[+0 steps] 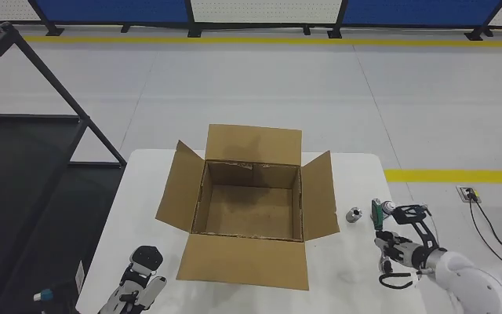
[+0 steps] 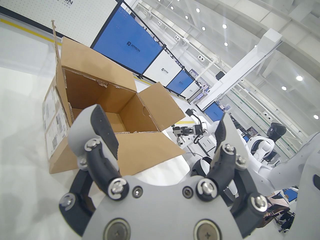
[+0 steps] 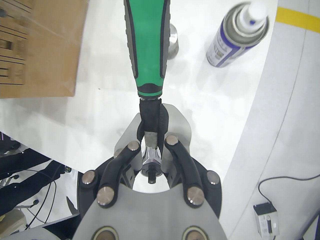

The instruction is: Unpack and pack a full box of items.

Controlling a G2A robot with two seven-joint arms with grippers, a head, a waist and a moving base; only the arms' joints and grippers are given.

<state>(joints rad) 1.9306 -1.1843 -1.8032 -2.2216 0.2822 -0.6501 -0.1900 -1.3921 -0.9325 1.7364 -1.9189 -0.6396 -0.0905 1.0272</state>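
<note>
We have box (image 1: 243, 265) open at middle of surface (image 1: 141, 204), all four flaps (image 1: 253, 145) splayed outward. Over at right hand (image 3: 151, 122) we see it clenched on green-handled ratchet wrench (image 3: 147, 38) by its metal neck, right of box, near surface's right edge. Close by wrench stand spray can (image 3: 235, 36) and metal socket (image 1: 353, 213). Near-left of box, left hand (image 2: 161, 123) released, jaws apart.

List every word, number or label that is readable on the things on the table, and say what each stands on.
Labels on the cardboard box: printed lines and codes, too blurred to read.
Spray can: label print too small and blurred to read.
Ratchet wrench, green handle: no print visible.
Nothing legible to quote.
</note>
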